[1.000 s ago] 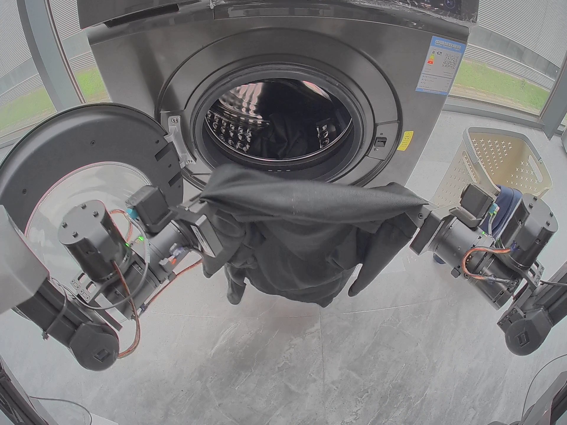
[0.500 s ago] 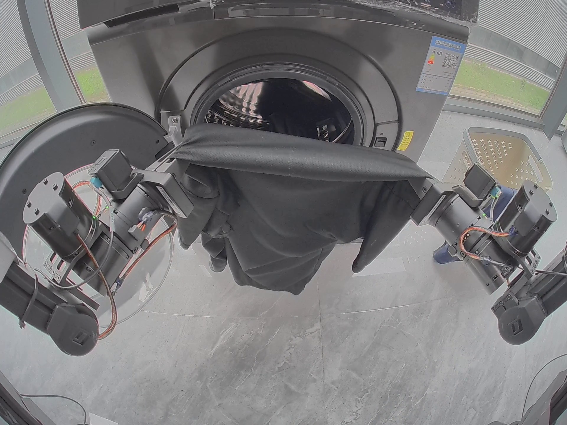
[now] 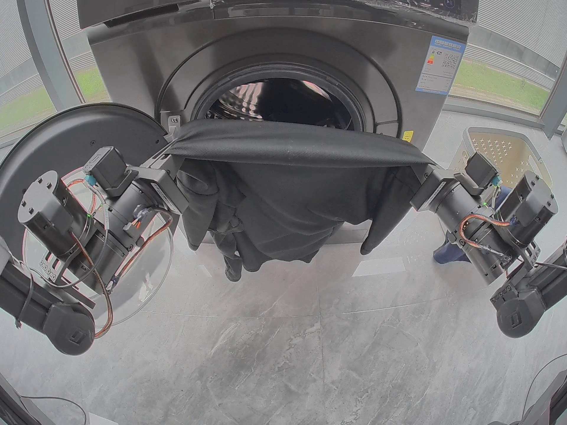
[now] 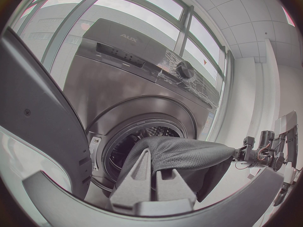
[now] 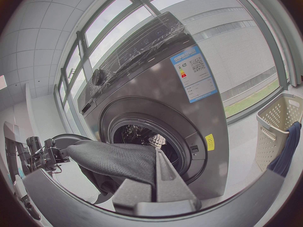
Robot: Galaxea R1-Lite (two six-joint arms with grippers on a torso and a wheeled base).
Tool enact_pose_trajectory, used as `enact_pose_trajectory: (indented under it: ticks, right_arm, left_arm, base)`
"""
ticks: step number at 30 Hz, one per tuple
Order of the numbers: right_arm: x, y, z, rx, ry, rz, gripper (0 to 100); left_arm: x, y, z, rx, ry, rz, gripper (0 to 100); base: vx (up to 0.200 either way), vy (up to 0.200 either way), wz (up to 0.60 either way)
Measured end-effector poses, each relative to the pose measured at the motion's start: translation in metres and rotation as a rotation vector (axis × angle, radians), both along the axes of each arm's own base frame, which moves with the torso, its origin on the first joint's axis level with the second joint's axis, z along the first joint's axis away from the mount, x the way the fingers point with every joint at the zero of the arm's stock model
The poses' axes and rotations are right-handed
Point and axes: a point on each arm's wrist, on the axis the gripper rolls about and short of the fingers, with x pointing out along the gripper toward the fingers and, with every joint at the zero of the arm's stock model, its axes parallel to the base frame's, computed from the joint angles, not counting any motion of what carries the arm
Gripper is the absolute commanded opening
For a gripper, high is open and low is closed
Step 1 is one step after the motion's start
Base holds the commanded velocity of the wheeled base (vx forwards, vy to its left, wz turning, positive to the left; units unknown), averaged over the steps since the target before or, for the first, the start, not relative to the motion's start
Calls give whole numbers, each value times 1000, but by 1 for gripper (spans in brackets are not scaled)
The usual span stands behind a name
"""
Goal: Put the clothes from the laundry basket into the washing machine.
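Left tool (image 3: pixel 168 160) and right tool (image 3: pixel 423 175) clamp the black garment (image 3: pixel 283 146) taut before the washing machine (image 3: pixel 147 60) mouth; next, feed it inside.

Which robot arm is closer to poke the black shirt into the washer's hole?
Probably the left. The left gripper holds the black garment just beside the rim of the drum opening. The right gripper holds its end farther out, past the rim. Since both grip it, both likely need to move in.

Both arms are spread wide, level; the left grey gripper (image 3: pixel 170 159) and right grey gripper (image 3: pixel 423 174) each clamp the black mesh garment (image 3: pixel 283 144).
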Motion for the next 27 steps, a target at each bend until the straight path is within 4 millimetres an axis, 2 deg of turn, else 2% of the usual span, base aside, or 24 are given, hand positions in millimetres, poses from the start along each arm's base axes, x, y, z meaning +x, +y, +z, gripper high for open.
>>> enact_pose_trajectory:
  ticks: [16,22,27]
  right_arm:
    - [-9,0,10,16,-30,5,0]
    - [-13,-2,14,21,-42,6,0]
    - [-15,-3,10,9,-27,12,0]
  left_arm:
    - [-8,3,-2,21,3,-9,0]
    - [-17,-8,-5,39,12,-54,0]
    - [-23,-28,-12,85,13,-126,0]
  base:
    - [0,0,0]
    - [0,0,0]
    - [0,0,0]
